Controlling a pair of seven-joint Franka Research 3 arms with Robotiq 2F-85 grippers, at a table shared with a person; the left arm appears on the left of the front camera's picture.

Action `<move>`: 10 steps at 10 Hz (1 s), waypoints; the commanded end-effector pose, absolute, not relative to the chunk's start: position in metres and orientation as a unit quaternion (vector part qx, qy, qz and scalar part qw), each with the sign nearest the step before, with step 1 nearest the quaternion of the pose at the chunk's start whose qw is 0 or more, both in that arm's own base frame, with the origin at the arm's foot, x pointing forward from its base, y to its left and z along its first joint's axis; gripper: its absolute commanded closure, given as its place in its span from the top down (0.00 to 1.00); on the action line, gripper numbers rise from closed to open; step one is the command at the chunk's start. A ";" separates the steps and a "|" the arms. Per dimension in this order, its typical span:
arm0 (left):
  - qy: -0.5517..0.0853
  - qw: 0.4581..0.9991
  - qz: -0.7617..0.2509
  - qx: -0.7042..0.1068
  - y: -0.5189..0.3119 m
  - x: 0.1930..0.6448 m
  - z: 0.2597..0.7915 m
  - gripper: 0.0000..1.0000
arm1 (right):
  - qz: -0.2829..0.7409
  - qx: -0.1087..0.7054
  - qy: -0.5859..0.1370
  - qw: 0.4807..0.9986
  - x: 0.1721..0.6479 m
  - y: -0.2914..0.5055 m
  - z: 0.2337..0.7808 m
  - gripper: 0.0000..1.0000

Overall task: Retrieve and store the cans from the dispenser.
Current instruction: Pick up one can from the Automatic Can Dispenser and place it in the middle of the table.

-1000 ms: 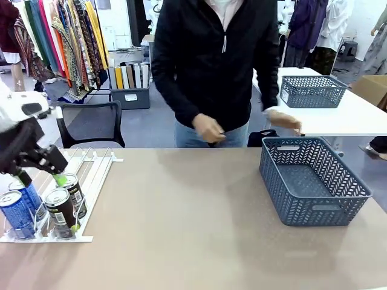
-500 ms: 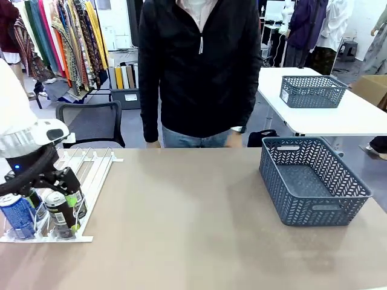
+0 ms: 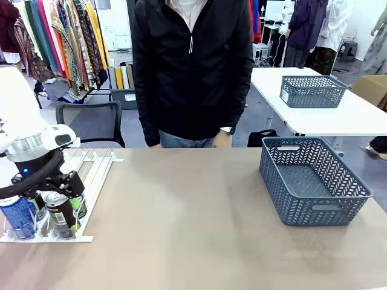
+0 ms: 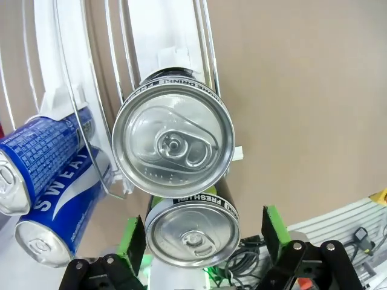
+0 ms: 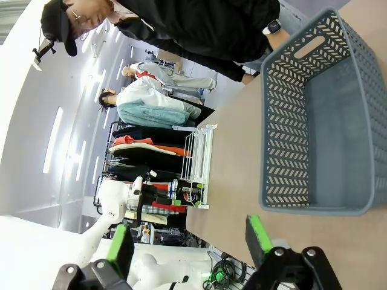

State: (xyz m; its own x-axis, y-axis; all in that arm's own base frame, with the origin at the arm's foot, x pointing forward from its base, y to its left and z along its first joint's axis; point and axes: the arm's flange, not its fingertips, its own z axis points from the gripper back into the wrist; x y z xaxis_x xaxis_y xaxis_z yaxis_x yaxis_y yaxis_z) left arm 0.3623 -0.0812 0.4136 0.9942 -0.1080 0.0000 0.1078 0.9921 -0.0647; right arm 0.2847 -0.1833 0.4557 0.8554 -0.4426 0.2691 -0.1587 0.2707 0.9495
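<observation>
The left gripper (image 4: 199, 237) is hanging wide open at the near end of the dispenser (image 4: 163, 36). Its green pads (image 4: 132, 241) are flanking a black can (image 4: 192, 232), with a gap showing on one side. That can is standing upright, showing a silver top with a pull tab and white print round its rim. A second black can (image 4: 173, 142), alike in look, is standing just behind it in the same lane. Two blue cans (image 4: 42, 151) with white lettering are sitting in the neighbouring lane. The dispenser's white wire rails are running away across the table (image 3: 193, 217). The right gripper (image 5: 188, 241) is gaping too, gripping nothing, facing the grey-blue basket (image 3: 314, 210).
</observation>
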 end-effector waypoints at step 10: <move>-0.014 0.999 -0.050 0.001 -0.083 0.364 0.407 0.00 | -0.093 0.603 -0.262 0.748 0.287 -0.184 0.460 1.00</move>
State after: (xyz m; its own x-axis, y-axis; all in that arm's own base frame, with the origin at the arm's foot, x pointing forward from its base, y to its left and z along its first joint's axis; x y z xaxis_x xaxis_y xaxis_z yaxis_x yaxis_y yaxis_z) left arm 0.3675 -0.0811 0.4117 0.9935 -0.1110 0.0241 0.1114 0.9936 -0.0201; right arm 0.2847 -0.1833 0.4557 0.8555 -0.4424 0.2690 -0.1588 0.2704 0.9496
